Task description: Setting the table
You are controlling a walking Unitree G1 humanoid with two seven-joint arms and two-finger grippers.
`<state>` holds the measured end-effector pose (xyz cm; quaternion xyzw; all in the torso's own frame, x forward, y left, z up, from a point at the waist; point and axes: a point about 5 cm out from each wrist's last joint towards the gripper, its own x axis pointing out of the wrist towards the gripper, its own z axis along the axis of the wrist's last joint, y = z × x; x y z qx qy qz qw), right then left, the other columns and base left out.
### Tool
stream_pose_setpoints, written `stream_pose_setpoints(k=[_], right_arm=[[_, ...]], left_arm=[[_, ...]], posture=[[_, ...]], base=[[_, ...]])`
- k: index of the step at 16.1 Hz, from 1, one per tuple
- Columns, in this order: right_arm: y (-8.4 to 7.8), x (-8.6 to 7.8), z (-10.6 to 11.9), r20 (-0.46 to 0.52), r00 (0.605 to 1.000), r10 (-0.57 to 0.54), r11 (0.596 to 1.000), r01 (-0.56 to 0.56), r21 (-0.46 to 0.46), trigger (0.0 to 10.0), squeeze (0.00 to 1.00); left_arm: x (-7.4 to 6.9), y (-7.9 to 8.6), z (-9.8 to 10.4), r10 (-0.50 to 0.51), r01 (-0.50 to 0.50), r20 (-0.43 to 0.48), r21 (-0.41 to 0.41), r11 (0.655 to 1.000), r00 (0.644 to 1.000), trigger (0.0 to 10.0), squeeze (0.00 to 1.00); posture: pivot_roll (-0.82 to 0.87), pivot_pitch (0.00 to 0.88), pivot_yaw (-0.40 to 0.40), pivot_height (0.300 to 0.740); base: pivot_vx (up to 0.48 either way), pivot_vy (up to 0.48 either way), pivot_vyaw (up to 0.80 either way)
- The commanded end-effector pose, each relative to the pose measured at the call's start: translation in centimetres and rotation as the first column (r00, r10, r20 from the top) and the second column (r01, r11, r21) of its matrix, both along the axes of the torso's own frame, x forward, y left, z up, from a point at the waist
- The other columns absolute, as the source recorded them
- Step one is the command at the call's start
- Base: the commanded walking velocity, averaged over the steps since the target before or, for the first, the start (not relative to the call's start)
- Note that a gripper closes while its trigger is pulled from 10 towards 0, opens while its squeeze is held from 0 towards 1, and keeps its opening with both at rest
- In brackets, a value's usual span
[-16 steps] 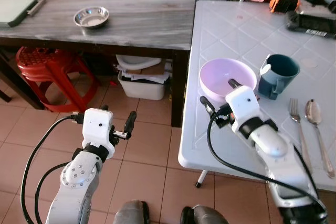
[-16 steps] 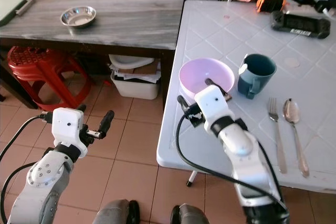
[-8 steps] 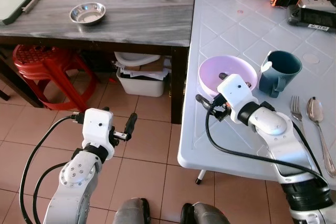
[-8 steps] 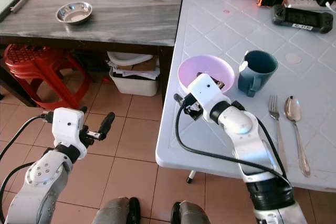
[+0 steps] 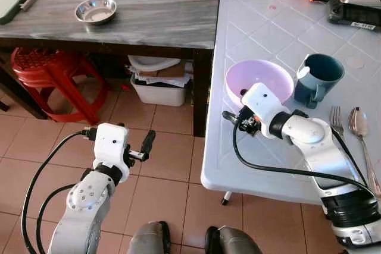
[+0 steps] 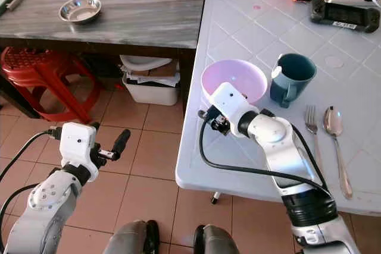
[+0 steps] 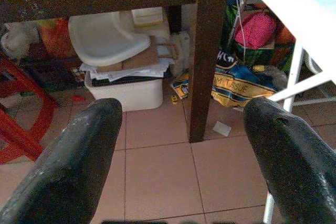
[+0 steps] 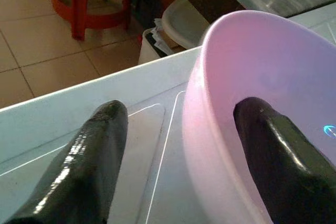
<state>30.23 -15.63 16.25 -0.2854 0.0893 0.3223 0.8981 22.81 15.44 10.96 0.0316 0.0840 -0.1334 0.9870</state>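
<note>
Left eye view: right pincer (image 5: 245, 94) sits at the near rim of the pink bowl (image 5: 262, 75) on the white tabletop (image 5: 262, 22), w/ a teal mug (image 5: 318, 75) just right of the bowl, then a fork (image 5: 337, 124) and spoon (image 5: 359, 124) further right. Step in hand looks like taking hold of the bowl's rim to shift it into its place setting. Left pincer (image 5: 144, 146) hangs idle over the tiled floor (image 5: 166, 165), well left of the tabletop. Right eye view: a grey wooden tabletop (image 6: 131, 10) stands to the far left w/ a small steel bowl (image 6: 79, 9) on it; a red stool (image 6: 41, 81) and a white bin (image 6: 146, 87) sit underneath. A controller-like gadget (image 6: 344, 15) lies at the far right. Left wrist view: fingers (image 7: 79, 150) spread wide, nothing btwn them, aimed at floor and clutter under the table. Right wrist view: the pincer is released, one finger (image 8: 89, 150) outside the bowl wall (image 8: 210, 129) over the white surface, the other (image 8: 278, 145) inside the bowl, so the rim is straddled but not yet pinched. Next move prob. calls for closing on the rim, then a gentle lift or slide, since a thin plastic wall may tilt or slip.
</note>
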Motion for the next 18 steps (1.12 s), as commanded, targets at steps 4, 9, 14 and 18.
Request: stream_pose_setpoints(k=[4,9,14,18], right_arm=[[-0.3,-0.5,-0.3,-0.049,0.998,0.03,0.999,-0.031,-0.021,0.0,0.0],[-0.5,-0.6,-0.6,-0.056,0.998,0.03,0.999,-0.032,-0.024,0.0,0.0],[-0.2,-0.6,-0.8,-0.051,0.997,0.058,0.998,-0.06,-0.027,2.0,0.0],[0.4,-0.1,0.4,0.073,0.997,0.013,1.0,-0.015,0.024,10.0,0.0]], left_arm=[[-0.1,-0.1,0.2,0.004,-0.004,-0.006,-0.004,1.0,1.0,10.0,0.0],[0.2,0.0,0.0,0.01,-0.01,-0.017,-0.001,1.0,1.0,10.0,0.0],[0.5,0.1,0.0,0.017,-0.017,-0.013,0.016,1.0,1.0,10.0,0.0],[0.6,0.1,-0.4,0.022,-0.021,-0.035,0.044,0.999,0.999,10.0,0.0]], posture=[[0.04,0.183,0.033,0.74],[0.04,0.17,0.031,0.74],[0.04,0.147,0.035,0.74],[0.04,0.125,0.033,0.74]], base=[[0.0,0.0,0.0],[0.0,0.0,0.0],[0.0,0.0,0.0],[0.0,0.0,0.0]])
